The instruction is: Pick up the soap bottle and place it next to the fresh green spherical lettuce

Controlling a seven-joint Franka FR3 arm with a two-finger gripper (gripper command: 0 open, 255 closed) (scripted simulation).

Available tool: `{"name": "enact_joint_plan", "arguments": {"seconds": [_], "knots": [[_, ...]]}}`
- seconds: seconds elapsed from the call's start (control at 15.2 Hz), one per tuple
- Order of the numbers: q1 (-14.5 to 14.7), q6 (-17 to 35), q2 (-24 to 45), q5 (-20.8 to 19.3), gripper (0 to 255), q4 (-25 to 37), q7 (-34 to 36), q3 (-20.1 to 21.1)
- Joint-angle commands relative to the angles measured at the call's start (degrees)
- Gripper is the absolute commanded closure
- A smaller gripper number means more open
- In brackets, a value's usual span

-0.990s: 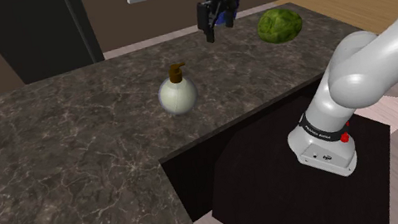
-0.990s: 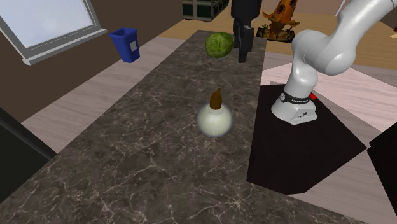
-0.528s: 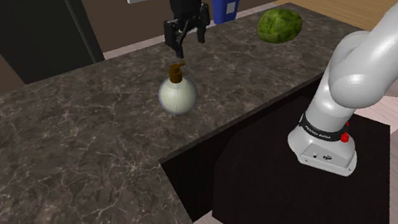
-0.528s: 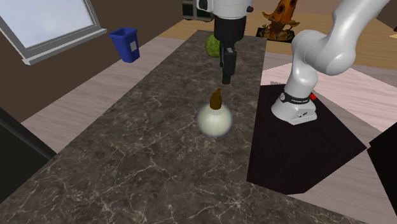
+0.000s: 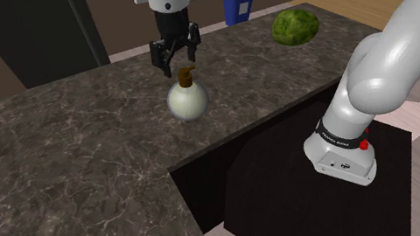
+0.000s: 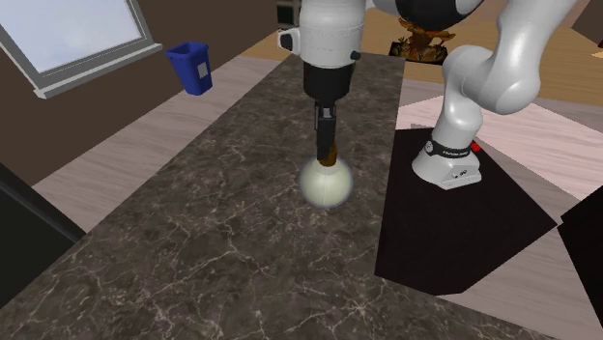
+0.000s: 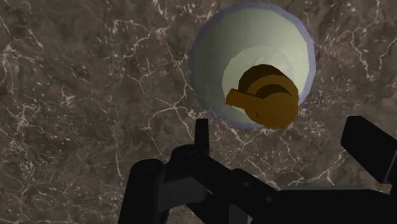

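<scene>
Now the pincer (image 5: pixel 178 65) hangs spread apart just above the soap bottle (image 5: pixel 187 101). Closing on the narrow pump (image 5: pixel 185 77) alone may let the round body slip.

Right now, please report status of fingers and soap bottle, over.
Gripper open, poised over the brown pump. Soap bottle upright on counter, not held. Nothing between it and lettuce.

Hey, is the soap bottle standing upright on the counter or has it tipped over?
Upright. The soap bottle rests its round pale body on the dark counter, with its brown pump pointing straight up.
</scene>
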Motion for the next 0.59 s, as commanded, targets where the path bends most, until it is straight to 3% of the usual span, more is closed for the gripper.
{"name": "enact_joint_plan", "arguments": {"seconds": [0.0, 0.2, 0.53], "knots": [[-0.04, 1.49, 0.67, -0.15, 0, -0.79, 0.11, 0.09], [-0.05, 4.33, 1.67, -0.38, 0, -2.66, 0.32, 0.26], [-0.05, 4.33, 1.67, -0.38, 0, -2.66, 0.32, 0.26]]}}
